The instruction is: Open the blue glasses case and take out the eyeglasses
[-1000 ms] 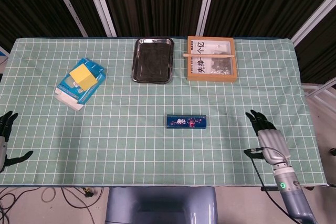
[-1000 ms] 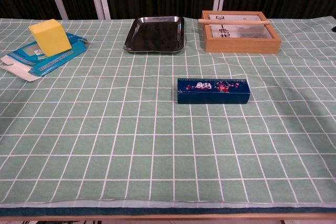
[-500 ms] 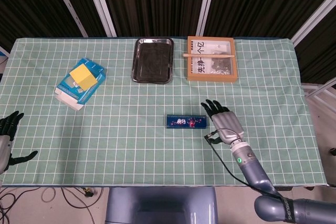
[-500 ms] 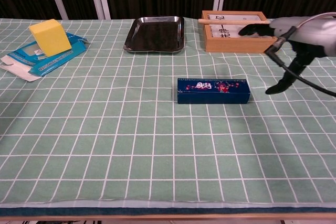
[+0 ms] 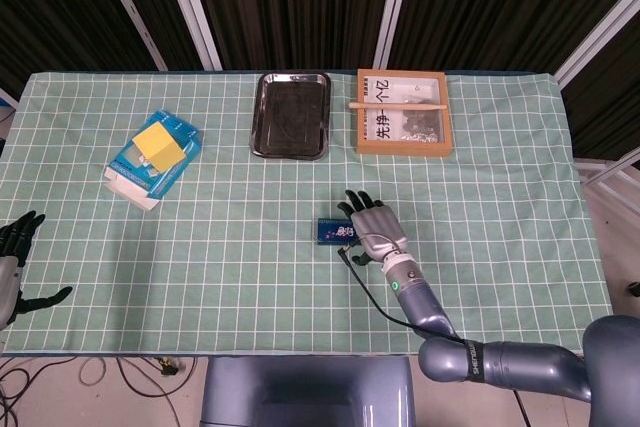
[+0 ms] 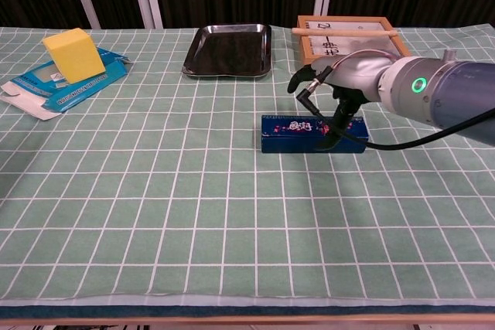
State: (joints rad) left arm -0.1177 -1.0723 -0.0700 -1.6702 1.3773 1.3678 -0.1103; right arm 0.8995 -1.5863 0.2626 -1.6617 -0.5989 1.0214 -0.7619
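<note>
Nearest, at the table's front left edge in the head view: left hand (image 5: 12, 252), dark fingers spread apart, holding nothing, above the green checked cloth (image 5: 240, 277); unseen in the chest view.

Further in, right of centre: right hand (image 5: 372, 230) over the blue glasses case (image 5: 334, 231), covering its right part in the head view. Fingers extended and parted, pointing toward the far side. In the chest view, right hand (image 6: 340, 86) above the blue glasses case (image 6: 298, 134), one dark fingertip (image 6: 325, 144) down against the case's front face near its middle, the rest raised above the lid. No grip closed around the case; whether the palm touches the lid, impossible to tell. Black cable looping from the wrist across the case's front. Case flat on the cloth, long side across the table, lid shut, floral label on top.

Further back on the left: opened blue carton (image 5: 150, 162) lying flat, yellow block (image 5: 159, 145) resting on it.

Along the far edge: dark metal tray (image 5: 291, 114) near the middle, well apart from the case. Just beside the tray to the right: wooden box (image 5: 403, 112) with printed characters inside, a wooden stick (image 5: 398, 103) laid across its rim.
</note>
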